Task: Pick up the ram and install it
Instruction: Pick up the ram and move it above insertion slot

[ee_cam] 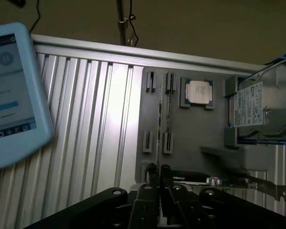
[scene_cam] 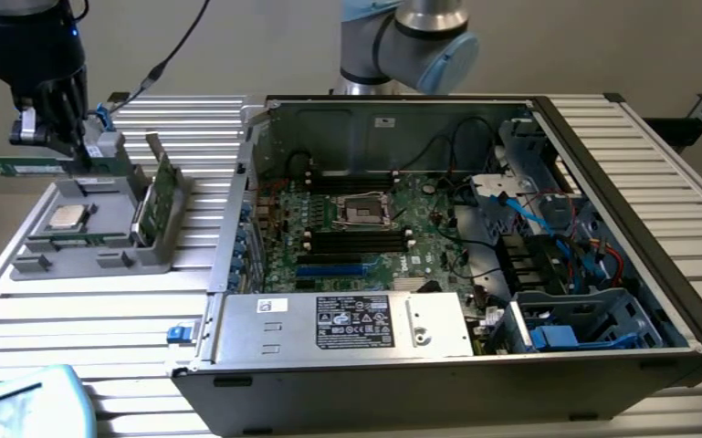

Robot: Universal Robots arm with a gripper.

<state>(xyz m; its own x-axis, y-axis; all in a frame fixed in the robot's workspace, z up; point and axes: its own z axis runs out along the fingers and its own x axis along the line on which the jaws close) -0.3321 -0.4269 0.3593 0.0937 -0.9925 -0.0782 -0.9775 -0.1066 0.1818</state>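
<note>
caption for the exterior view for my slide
Jaws shut on the ram at the grey parts holder, beside the open computer case and its motherboard.

The ram point(scene_cam: 28, 167), a long, narrow green stick, is hanging level on edge in the exterior view's upper left.

A robotics lab, by the look: a ribbed aluminium-profile desk point(scene_cam: 95, 319) carries an opened desktop computer case point(scene_cam: 448, 392) and a grey fixture tray point(scene_cam: 83, 260) of components, with a robot arm point(scene_cam: 430, 41) behind and a touchscreen pendant point(ee_cam: 12, 95).
</note>
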